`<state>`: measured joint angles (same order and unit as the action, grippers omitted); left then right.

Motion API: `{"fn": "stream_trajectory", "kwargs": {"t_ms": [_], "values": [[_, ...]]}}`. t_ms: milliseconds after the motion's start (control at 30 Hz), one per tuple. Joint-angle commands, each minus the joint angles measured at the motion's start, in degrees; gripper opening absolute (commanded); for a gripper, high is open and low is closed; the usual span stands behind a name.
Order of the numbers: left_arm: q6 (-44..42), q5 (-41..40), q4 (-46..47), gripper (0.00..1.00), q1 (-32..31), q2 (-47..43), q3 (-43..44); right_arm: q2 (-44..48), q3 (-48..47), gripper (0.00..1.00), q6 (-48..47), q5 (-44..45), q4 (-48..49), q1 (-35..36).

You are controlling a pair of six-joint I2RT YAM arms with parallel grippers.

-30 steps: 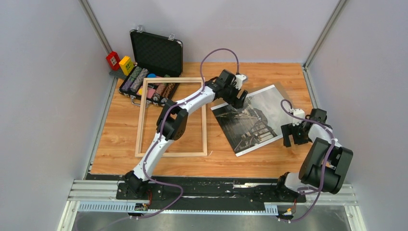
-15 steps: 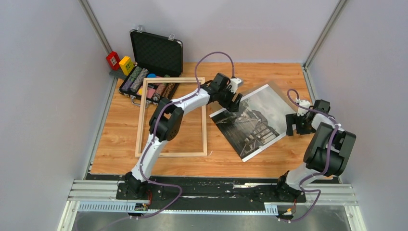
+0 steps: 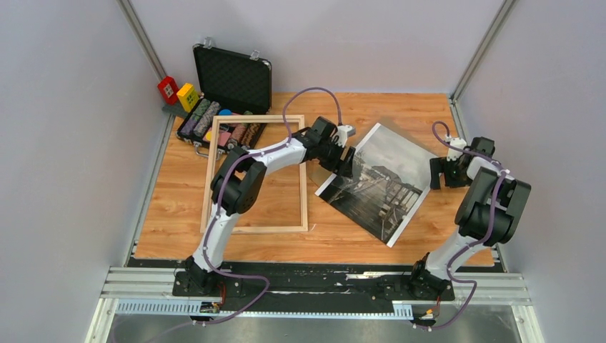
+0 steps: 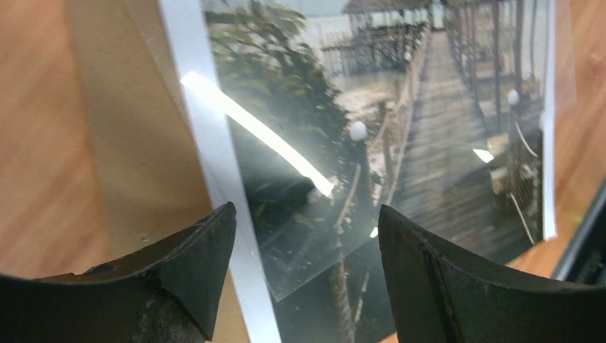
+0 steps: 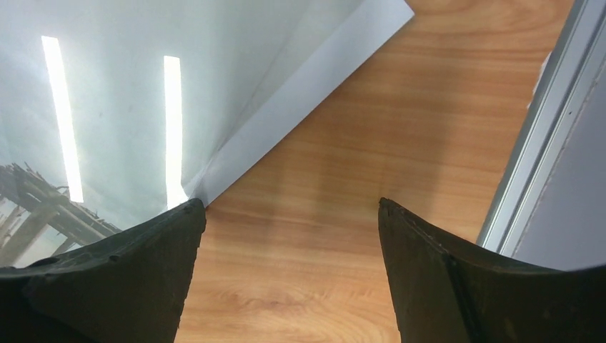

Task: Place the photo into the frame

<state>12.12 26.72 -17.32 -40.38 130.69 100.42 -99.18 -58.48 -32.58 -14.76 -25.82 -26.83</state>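
Note:
The photo (image 3: 382,187), a dark pier print with a white border, lies tilted on the table right of centre. The pale wood frame (image 3: 209,175) lies flat to its left, apart from it. My left gripper (image 3: 344,161) is at the photo's left edge. In the left wrist view it (image 4: 307,279) is open, jaws astride the white border of the photo (image 4: 429,143), with a clear sheet's corner (image 4: 300,264) lying on the print. My right gripper (image 3: 446,174) is open just off the photo's right corner (image 5: 128,100), over bare wood (image 5: 291,275).
A brown backing board (image 4: 136,128) shows under the photo's left side. An open black case (image 3: 233,75) with coloured items stands at the back left, red (image 3: 169,89) and yellow (image 3: 188,95) blocks beside it. A metal rail (image 5: 543,121) and the wall bound the right side.
The photo has turned and slid on the table. My left gripper has drawn back leftward along it and narrowed a little. My right gripper has moved farther back, off the print.

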Motion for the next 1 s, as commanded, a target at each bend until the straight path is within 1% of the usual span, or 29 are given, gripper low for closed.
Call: {"fn": "stream_trajectory", "kwargs": {"t_ms": [0,67,167,333,533,667,767,833,967], "values": [[6.5,6.7,-3.8,0.80,-4.3,-2.3,-4.4,-3.4,-3.0,0.89,0.4,-2.4,2.6,1.0],[7.1,6.1,-3.7,0.83,-4.4,-3.9,-5.1,-4.2,-4.0,0.89,-0.1,-2.1,2.6,0.9],[7.3,2.8,-3.9,0.93,-4.2,-6.2,-4.5,-4.5,-5.0,0.89,-0.6,-1.5,2.6,1.0],[6.6,-2.9,-5.3,0.99,-2.5,-6.7,1.7,-1.4,-4.8,0.89,1.3,-0.3,2.6,0.5],[8.9,-7.9,-8.1,1.00,2.1,-2.3,12.3,3.9,-5.8,0.90,9.2,-1.0,2.0,-0.7],[9.0,-9.6,-8.2,1.00,4.4,2.1,19.5,4.2,-9.3,0.90,13.9,-4.8,0.1,-0.8],[8.8,-10.4,-9.4,1.00,5.4,7.5,26.3,1.8,-13.7,0.90,16.9,-8.8,-1.6,-0.8],[9.2,-10.3,-9.4,1.00,5.8,10.2,28.9,-0.7,-17.1,0.90,18.5,-11.8,-2.2,-0.7],[9.7,-10.5,-7.4,1.00,6.0,13.6,31.2,-7.4,-24.5,0.90,22.3,-17.0,-3.1,-0.7]]}}
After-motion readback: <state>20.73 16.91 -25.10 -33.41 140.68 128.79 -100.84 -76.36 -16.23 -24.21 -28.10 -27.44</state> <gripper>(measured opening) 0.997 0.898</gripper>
